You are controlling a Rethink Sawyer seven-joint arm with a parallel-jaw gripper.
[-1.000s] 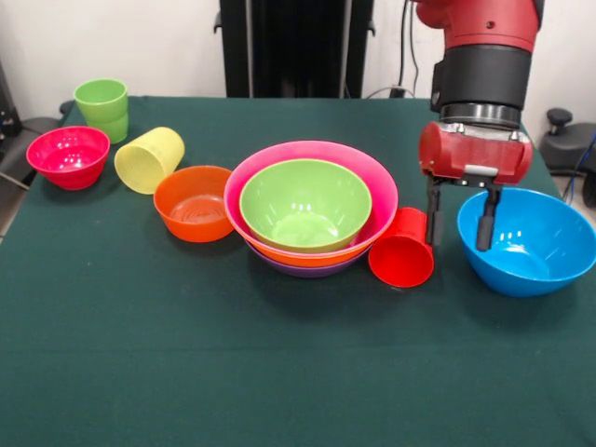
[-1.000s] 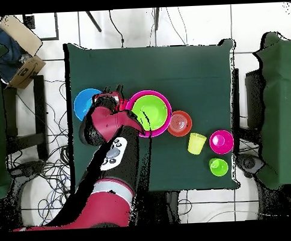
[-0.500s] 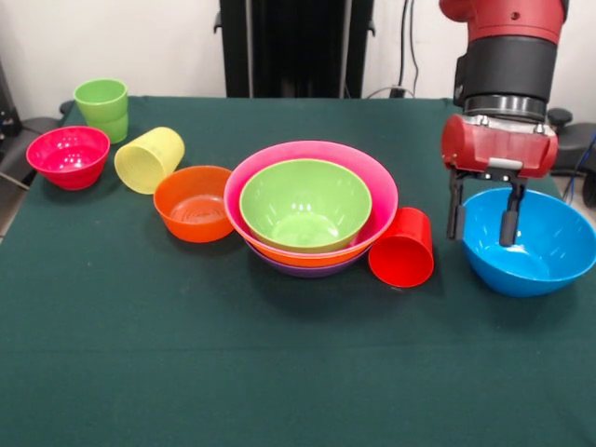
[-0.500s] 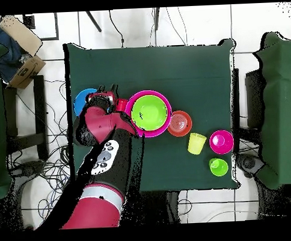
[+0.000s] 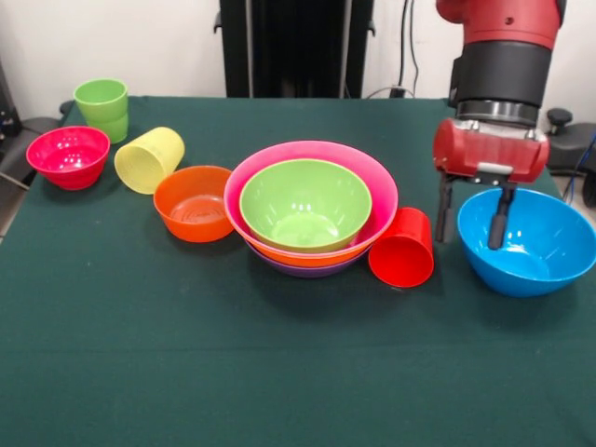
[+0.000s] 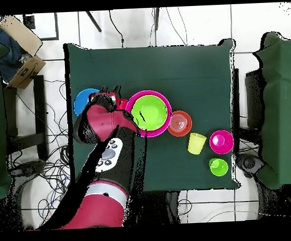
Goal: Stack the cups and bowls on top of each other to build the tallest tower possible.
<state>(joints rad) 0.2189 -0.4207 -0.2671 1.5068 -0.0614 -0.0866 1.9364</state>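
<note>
The blue bowl [image 5: 526,239] sits on the surface [image 5: 279,372] at the end of the row, upright and apart from the tower [image 5: 312,209], with the red cup [image 5: 402,248] lying on its side between them. The pincer [image 5: 472,216] is open and holds nothing; one finger hangs outside the bowl's near rim, the other outside it too. In the last second it swung from just beside the red cup out toward the bowl, then eased a little back and lower, so it now hangs beside the bowl. That reads as lining up a grasp, with the red cup the likely next piece for the tower. Further off, the orange bowl [image 5: 194,202], yellow cup [image 5: 149,159], magenta bowl [image 5: 68,155] and green cup [image 5: 102,107] are untouched
</note>
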